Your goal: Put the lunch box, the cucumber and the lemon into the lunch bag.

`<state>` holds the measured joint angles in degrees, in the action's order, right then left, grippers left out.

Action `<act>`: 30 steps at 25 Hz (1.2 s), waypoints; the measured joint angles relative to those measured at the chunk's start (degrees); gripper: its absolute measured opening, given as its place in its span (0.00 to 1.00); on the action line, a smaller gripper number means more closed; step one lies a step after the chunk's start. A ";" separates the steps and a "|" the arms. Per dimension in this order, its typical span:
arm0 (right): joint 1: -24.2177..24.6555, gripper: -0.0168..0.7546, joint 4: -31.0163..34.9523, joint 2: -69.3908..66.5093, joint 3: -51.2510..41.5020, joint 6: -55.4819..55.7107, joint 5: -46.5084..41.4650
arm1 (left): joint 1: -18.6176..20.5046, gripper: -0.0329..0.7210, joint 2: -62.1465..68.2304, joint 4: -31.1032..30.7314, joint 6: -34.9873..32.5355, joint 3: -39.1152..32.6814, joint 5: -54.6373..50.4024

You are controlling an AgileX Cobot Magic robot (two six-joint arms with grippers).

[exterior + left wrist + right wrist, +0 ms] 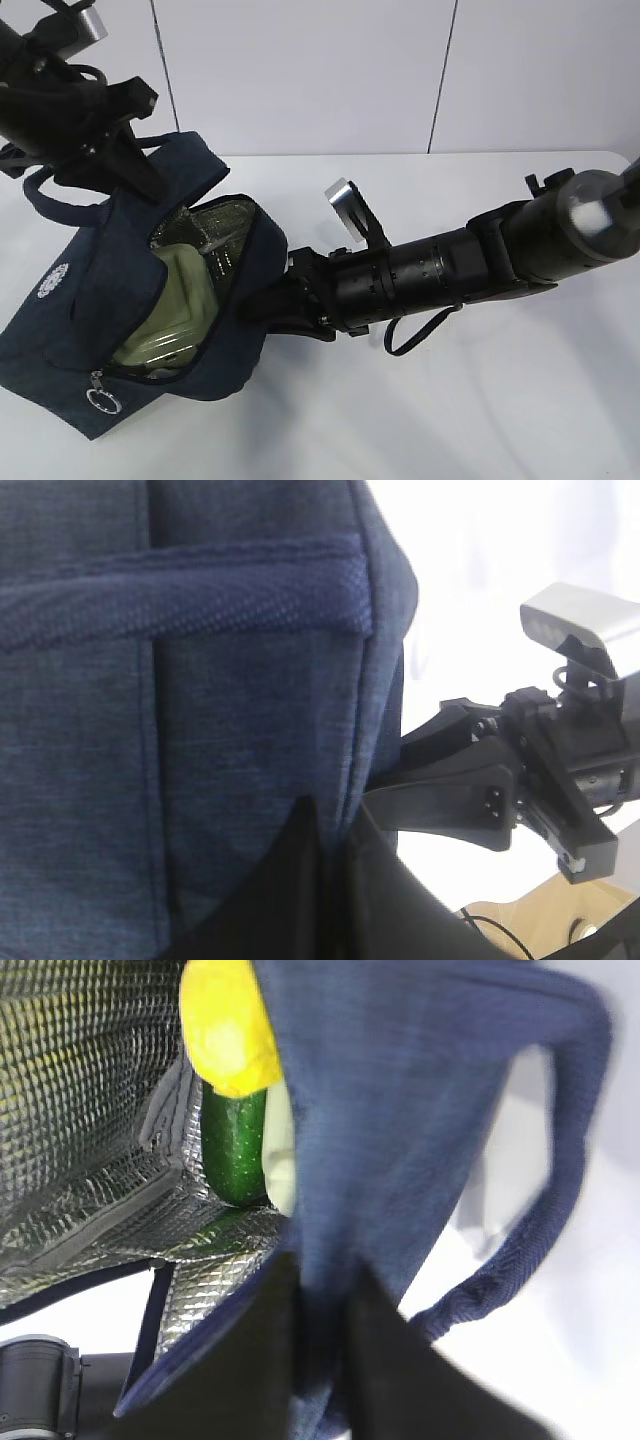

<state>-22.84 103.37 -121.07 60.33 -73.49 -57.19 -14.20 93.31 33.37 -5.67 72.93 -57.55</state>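
The navy lunch bag lies tilted at the left with its mouth open and silver lining showing. The sage-green lunch box sits inside it. In the right wrist view the yellow lemon and the dark green cucumber also lie inside the lunch bag, against the lining. My left gripper is shut on the navy fabric of the lunch bag, at the upper back of the bag beside the left gripper. My right gripper straddles the mouth's rim, with fabric filling the gap; this right gripper is at the mouth's right edge.
A handle strap runs across the bag side above my left fingers, and the other loop handle hangs free to the right. The zipper's metal ring pull hangs at the bag's near corner. The white table stretches to the right and front.
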 joint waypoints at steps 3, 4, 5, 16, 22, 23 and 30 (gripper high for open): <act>0.00 0.26 0.00 0.00 0.00 0.00 -0.34 | 0.00 0.04 0.00 -0.11 0.00 0.00 0.00; 0.00 0.22 -0.12 0.00 0.00 0.00 -0.34 | 0.00 0.04 0.00 -0.14 0.00 0.00 -0.12; 0.00 0.17 -0.34 0.00 0.00 0.00 -0.34 | 0.00 0.04 0.00 -0.14 0.00 0.00 -0.23; 1.48 0.03 -2.68 0.65 0.00 0.12 -0.58 | 0.00 0.04 0.00 -0.56 0.00 0.00 -0.54; 2.84 0.02 -9.26 6.44 0.00 2.13 1.16 | 0.00 0.04 0.00 0.05 0.00 0.00 -0.54; 2.94 0.02 -10.21 7.44 0.00 2.35 1.40 | 0.00 0.04 0.00 0.33 0.00 0.00 -0.54; 2.97 0.02 -16.08 14.20 0.00 5.13 5.82 | -0.11 0.04 0.00 1.63 -0.98 0.00 -0.99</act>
<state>-19.87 87.30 -106.87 60.33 -68.36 -51.37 -14.31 93.31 35.00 -6.65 72.93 -58.55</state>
